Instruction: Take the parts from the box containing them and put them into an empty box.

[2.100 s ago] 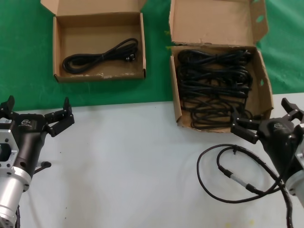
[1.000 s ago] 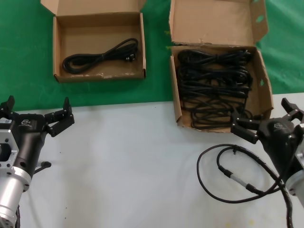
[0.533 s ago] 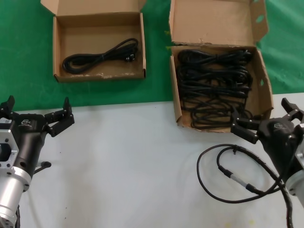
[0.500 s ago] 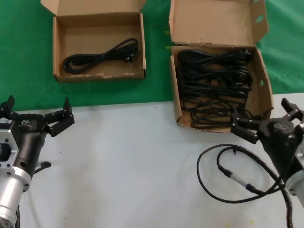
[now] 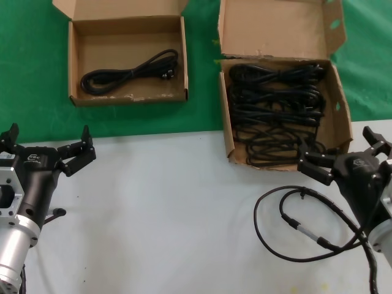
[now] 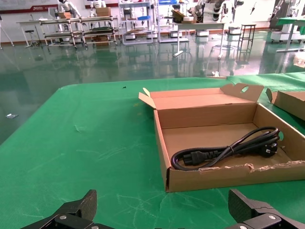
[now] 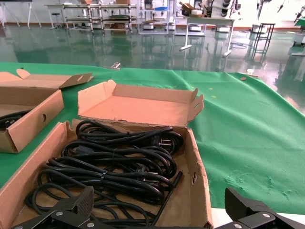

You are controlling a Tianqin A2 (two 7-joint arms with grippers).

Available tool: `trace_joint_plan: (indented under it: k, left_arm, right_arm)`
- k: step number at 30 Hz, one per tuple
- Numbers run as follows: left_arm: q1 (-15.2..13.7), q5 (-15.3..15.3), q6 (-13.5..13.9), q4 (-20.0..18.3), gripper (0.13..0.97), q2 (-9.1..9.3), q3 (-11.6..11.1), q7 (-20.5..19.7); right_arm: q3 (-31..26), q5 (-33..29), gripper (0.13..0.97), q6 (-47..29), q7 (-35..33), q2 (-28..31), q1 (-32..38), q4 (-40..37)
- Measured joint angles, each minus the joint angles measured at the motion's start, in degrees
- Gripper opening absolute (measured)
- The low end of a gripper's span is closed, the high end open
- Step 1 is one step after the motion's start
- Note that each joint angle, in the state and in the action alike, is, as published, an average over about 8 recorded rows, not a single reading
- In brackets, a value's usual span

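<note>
The table [image 5: 171, 214] is pale grey along the lower frame of the head view, with a green cloth [image 5: 30, 73] over its upper part. The wrist views show a workshop hall behind, with a glossy green floor [image 6: 95, 57], racks and benches.

The small box [image 5: 73, 61] sits on the cloth at upper left and holds one cord [image 5: 128, 72], lying looped across its floor. The big box [image 5: 225, 122] stands at upper right, lid flap raised, its near end reaching onto the grey surface; the cords [image 5: 275, 110] fill it in overlapping loops. A loose cable [image 5: 288, 236] with a metal connector lies on the grey surface at lower right.

The left gripper [image 5: 46, 150] hovers at lower left, well apart from the small box, fingers spread wide and holding nothing. The right gripper [image 5: 343, 150] hovers at lower right, just at the near end of the big box, fingers likewise wide apart and empty.

Both arms are cut off by the frame edges. The right gripper hides part of the big box's near edge. Individual cords in the pile cannot be counted.
</note>
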Motion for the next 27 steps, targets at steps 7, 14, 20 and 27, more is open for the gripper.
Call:
trace_joint_plan:
  k: [7, 14, 20, 27]
  left_arm:
    - [0.0, 0.0, 0.0, 0.0, 0.966, 0.0, 0.0, 0.0]
    - [0.0, 0.0, 0.0, 0.0, 0.966, 0.0, 0.0, 0.0]
    - [0.0, 0.0, 0.0, 0.0, 0.966, 0.0, 0.0, 0.0]
    - [0.0, 0.0, 0.0, 0.0, 0.966, 0.0, 0.0, 0.0]
  right_arm:
    - [0.0, 0.0, 0.966, 0.0, 0.0, 0.0, 0.0, 0.0]
    - [0.0, 0.0, 0.966, 0.0, 0.0, 0.0, 0.0, 0.0]
    - [0.0, 0.0, 0.966, 0.0, 0.0, 0.0, 0.0, 0.0]
    - [0.0, 0.0, 0.966, 0.0, 0.0, 0.0, 0.0, 0.0]
